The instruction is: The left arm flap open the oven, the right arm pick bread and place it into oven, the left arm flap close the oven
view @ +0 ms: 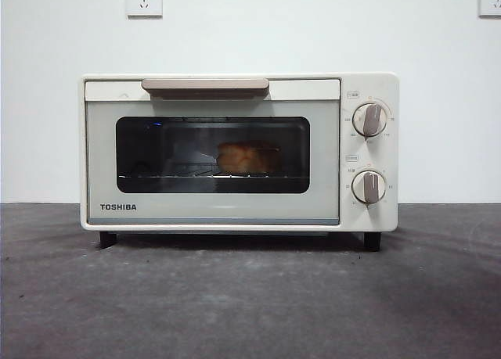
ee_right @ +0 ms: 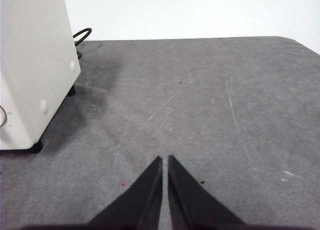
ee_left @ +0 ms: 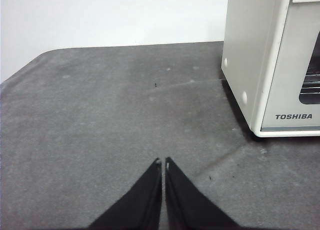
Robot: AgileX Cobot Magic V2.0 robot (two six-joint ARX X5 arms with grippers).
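Only the front view shows the bread (view: pixel 246 158) inside the shut oven (view: pixel 211 152); both hands look closed, empty.

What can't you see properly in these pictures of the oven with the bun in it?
- Bread: front view, dimmed by the dark glass of the shut oven door; its underside is unclear.
- Knob markings: front view, too small to read.
- Oven in both wrist views: cut off by the picture edge.
- Left gripper and right gripper: only the jaw tips show, close together.
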